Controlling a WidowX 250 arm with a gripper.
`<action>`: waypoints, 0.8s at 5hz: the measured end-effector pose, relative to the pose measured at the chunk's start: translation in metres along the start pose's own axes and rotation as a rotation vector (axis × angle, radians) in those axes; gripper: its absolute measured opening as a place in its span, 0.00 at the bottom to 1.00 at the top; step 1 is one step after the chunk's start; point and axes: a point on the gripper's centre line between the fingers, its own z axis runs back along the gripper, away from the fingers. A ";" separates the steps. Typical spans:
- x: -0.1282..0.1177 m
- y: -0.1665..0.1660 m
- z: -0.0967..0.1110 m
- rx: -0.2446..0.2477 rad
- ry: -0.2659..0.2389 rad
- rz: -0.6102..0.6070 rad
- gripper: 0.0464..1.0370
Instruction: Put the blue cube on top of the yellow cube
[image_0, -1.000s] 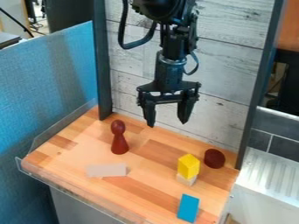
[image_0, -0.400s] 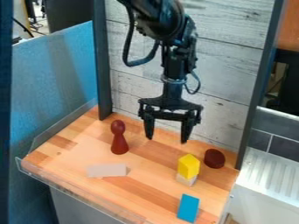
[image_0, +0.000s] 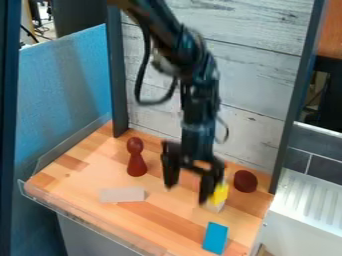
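from where i stand, the biggest thing is the blue partition (image_0: 70, 90), its face woven-looking, next to a backboard (image_0: 257, 75) of pale, streaky wood-grained planks. below lies the tabletop (image_0: 80, 175), smooth wood in honey and brown strips. the jointed black arm (image_0: 195, 75) comes in from the top edge, and its gripper (image_0: 186, 194) hangs low over the wood, open, the two chunky fingers spread apart. left of it stands a glossy dark red pawn (image_0: 136, 162), round-headed and flared at the foot. the blue block (image_0: 215, 238), smooth and oblong, lies near the front edge, towards the right. a flat greyish bar (image_0: 122, 195) rests in front of the pawn. the sharp-edged yellow block (image_0: 220, 193), partly behind one finger, sits on a small pale block (image_0: 217, 206), just beside a rounded dark red piece (image_0: 245, 181).
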 end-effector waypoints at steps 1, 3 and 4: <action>-0.026 -0.030 -0.004 0.083 -0.136 -0.258 0.96; -0.048 -0.051 -0.017 0.161 -0.234 -0.269 0.96; -0.040 -0.051 -0.020 0.157 -0.237 -0.221 0.96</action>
